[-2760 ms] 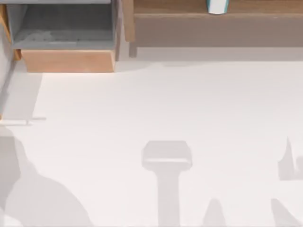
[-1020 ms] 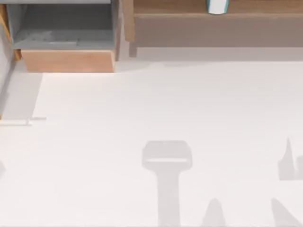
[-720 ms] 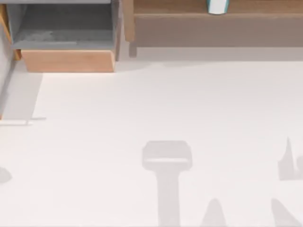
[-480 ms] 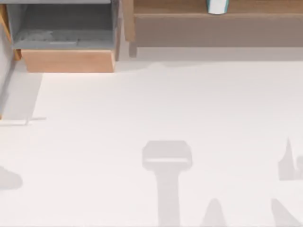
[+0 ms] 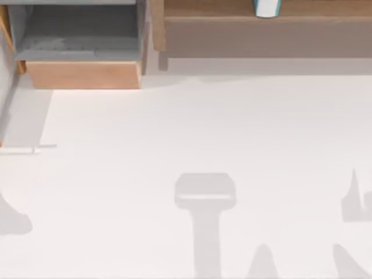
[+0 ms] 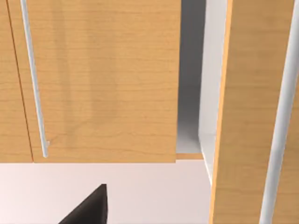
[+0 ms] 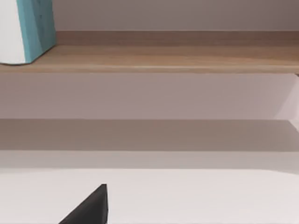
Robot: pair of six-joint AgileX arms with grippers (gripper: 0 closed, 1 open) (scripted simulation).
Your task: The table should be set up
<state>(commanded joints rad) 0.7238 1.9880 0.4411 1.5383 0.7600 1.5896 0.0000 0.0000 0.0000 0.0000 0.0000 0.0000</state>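
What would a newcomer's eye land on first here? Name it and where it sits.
First, the table, a wide plain white surface spread across the top view and crossed by grey shadows. Next, the wooden-fronted box with grey inside at its far left corner, and the white and teal object standing on the long wooden shelf along the far right edge.

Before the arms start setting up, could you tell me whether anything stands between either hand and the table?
Nothing visible does: the flat white table lies bare, crossed by grey shadows. The light-brown wooden shelf sits along its far edge.
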